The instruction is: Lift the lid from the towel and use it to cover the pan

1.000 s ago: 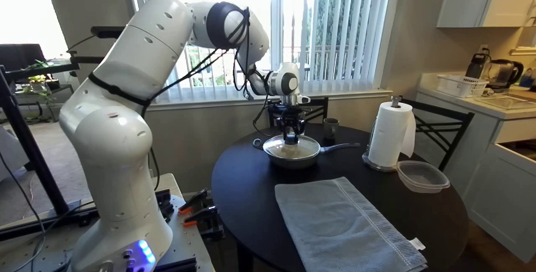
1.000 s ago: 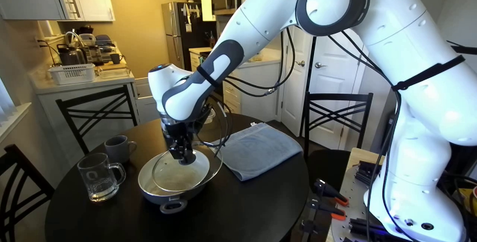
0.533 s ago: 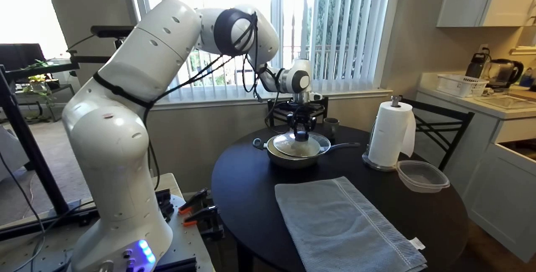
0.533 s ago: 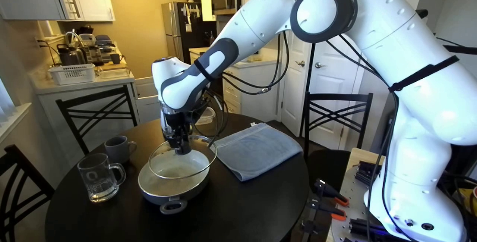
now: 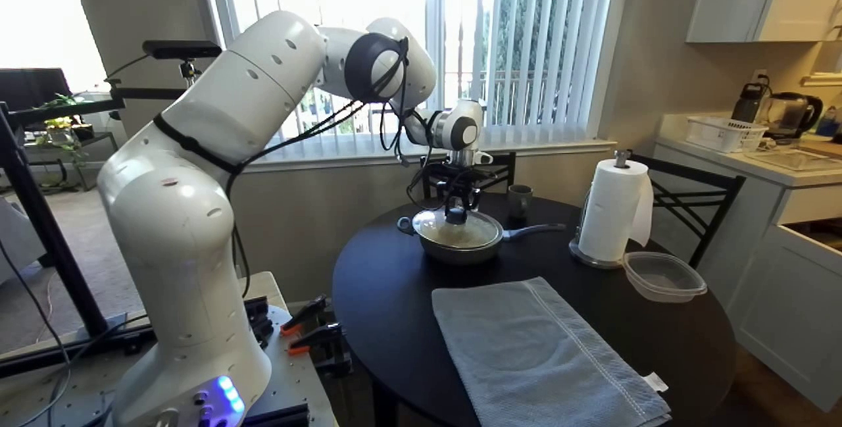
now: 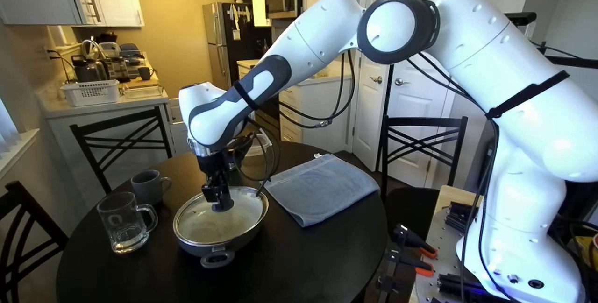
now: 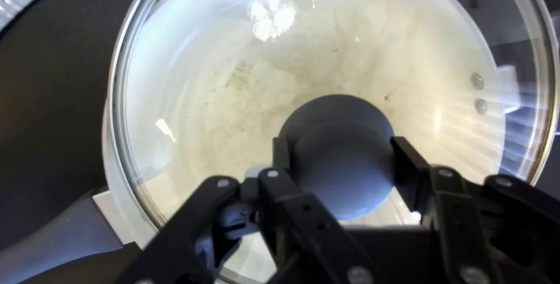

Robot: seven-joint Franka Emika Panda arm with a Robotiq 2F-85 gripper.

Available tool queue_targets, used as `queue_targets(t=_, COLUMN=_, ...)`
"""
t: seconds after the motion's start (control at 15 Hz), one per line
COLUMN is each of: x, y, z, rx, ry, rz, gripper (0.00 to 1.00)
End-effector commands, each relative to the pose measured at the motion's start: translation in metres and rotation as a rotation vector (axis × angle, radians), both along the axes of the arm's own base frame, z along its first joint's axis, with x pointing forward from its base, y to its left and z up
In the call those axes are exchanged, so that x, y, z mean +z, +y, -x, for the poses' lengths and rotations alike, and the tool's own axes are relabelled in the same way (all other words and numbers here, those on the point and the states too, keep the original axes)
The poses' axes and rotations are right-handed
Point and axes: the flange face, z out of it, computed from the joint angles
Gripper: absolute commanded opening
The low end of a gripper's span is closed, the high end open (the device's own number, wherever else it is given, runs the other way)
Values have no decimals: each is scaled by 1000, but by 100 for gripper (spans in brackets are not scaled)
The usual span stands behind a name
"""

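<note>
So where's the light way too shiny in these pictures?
In the wrist view, white glare spots on the glass lid; in an exterior view, the window washed out white in places; in an exterior view, a bright highlight on the robot's arm.

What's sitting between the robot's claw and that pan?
The clear glass lid, its dark knob clasped by the gripper. Both exterior views show the lid over the pan; in the wrist view the pan's pale inside shows through the glass.
</note>
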Motion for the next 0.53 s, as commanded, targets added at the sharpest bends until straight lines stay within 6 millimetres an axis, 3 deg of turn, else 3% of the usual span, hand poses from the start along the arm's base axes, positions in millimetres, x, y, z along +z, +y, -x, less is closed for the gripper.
queue_targets(t=0.0, x=4, y=19, z=-1, rx=53, ry=32, rz=-17, gripper=33)
queue_targets(t=0.47, x=6, y=23, z=-4, rx=59, ry=0, rz=8, gripper=33)
